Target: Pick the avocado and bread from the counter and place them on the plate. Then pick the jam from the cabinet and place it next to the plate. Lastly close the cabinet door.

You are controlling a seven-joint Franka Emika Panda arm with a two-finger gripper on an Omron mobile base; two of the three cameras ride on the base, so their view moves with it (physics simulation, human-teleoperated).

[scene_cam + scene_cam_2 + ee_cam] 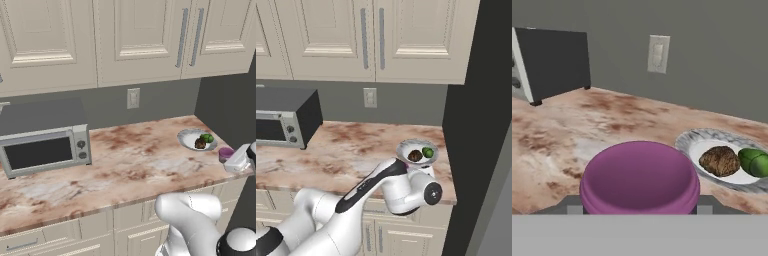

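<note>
No readable text, label, brand, number or sign appears in any view. The toaster oven [46,150] carries two round knobs on its front panel, without legible markings. The wall outlet [658,53] behind the counter [120,165] is plain. The jam [639,177] shows a bare purple top, and the cabinet doors [411,35] are unmarked.

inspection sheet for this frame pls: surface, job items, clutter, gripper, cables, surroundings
Surface: counter, marbled stone.
Job's things: avocado and bread lie on the plate; jam in front of the plate, between the fingers; cabinet door looks closed.
Clutter: toaster oven at the counter's left.
Grippers: gripper shut on the jam.
Cables: nothing seen.
Surroundings: wall outlet, dark side panel at right.
</note>
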